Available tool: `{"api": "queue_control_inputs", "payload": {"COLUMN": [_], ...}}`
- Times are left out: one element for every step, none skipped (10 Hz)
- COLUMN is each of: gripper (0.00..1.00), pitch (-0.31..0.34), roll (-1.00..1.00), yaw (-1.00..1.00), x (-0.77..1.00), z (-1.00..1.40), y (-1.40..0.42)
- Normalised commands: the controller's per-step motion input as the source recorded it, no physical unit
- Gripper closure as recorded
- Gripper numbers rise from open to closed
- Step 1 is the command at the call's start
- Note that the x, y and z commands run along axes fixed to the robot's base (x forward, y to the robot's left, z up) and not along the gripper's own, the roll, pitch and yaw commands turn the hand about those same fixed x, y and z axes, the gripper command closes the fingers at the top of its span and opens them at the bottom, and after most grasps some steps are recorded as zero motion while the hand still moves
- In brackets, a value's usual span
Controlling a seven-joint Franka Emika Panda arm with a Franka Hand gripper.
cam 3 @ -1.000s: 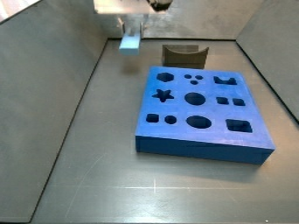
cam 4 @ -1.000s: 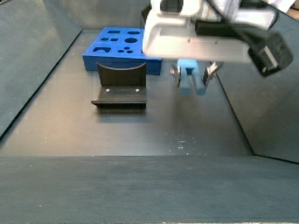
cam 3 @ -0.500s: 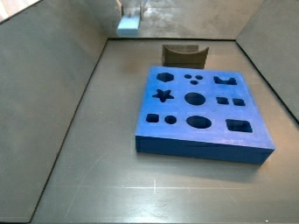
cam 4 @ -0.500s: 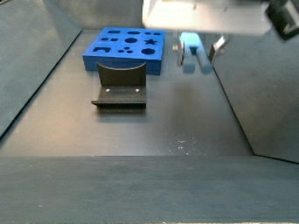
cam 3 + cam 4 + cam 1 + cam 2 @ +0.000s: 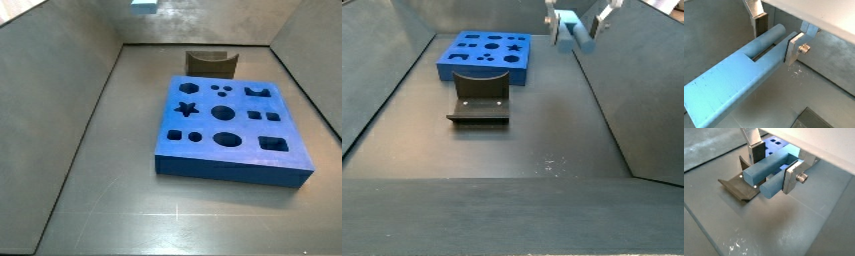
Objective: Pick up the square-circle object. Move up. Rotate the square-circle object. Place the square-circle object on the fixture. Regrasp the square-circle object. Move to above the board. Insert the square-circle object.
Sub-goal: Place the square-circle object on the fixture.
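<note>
High above the floor, the tool (image 5: 769, 169) grips the square-circle object (image 5: 741, 80) between its silver plates; the bar's long axis juts beyond the fingers; the fixture (image 5: 480, 104) lies below toward seven o'clock in a side view.

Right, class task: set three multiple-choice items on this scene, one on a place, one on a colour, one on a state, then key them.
1. Where is the gripper?
A. high above the floor
B. on the board
C. inside the fixture

2. What colour is the board?
A. red
B. blue
C. green

3. The square-circle object is:
A. lying on the floor
B. in a hole
C. clamped between the fingers

Key: 1 A, it shows at the top edge of a side view; 2 B, in both side views; 3 C, in both wrist views.
</note>
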Motion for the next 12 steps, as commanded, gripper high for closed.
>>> {"api": "queue_control_inputs", "payload": {"gripper": [1.0, 1.0, 1.0, 1.0, 1.0, 1.0, 1.0, 1.0, 1.0, 1.0, 1.0, 1.0], "pitch": [0.153, 0.164, 0.167, 0.163, 0.151, 0.158, 0.162, 0.16, 0.159, 0.163, 0.166, 0.166], "roll": [-0.02, -0.02, -0.02, -0.01, 0.0, 0.01, 0.02, 0.03, 0.04, 0.05, 0.07, 0.07], "yaw": [0.28, 0.19, 0.13, 0.1, 0.06, 0.04, 0.04, 0.03, 0.03, 0.03, 0.03, 0.03], "x": [1.0, 1.0, 1.0, 1.0, 1.0, 1.0, 1.0, 1.0, 1.0, 1.0, 1.0, 1.0], "z": [0.11, 0.11, 0.1, 0.09, 0.07, 0.07, 0.06, 0.05, 0.04, 0.04, 0.03, 0.02], "y": [-0.54, -0.45, -0.4, -0.37, -0.32, -0.27, -0.24, -0.21, -0.16, -0.15, -0.11, -0.1]}}
